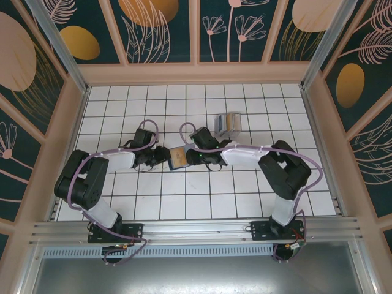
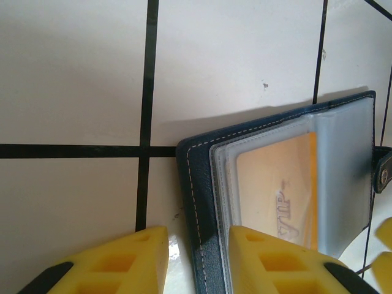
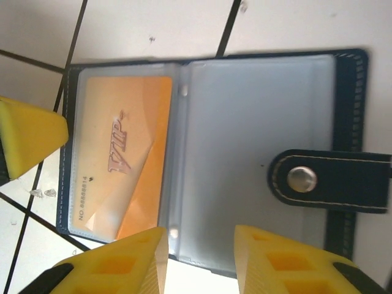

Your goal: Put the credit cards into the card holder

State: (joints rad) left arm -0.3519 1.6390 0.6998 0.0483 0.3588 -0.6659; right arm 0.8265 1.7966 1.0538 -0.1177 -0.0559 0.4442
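From above, the wallet [image 1: 177, 157] is seen lying open on the tiles between the left gripper [image 1: 161, 157] and the right gripper [image 1: 195, 157]. More cards [image 1: 231, 122] are left in a tray [image 1: 219, 124] well apart.

At the left wrist, the fingers [image 2: 275, 260] are spread astride the wallet's stitched edge. Whether it is pinned cannot be told. If it is not, the wallet may be slid along when a card is pushed in.

At the right wrist, the fingers [image 3: 116, 266] are spread with nothing pinched, at the wallet's near edge. An orange card [image 3: 122, 153] is already sleeved. The strap [image 3: 331, 180] could be snagged.

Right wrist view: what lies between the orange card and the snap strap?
A clear sleeve of the card holder, no card in it; right wrist view.
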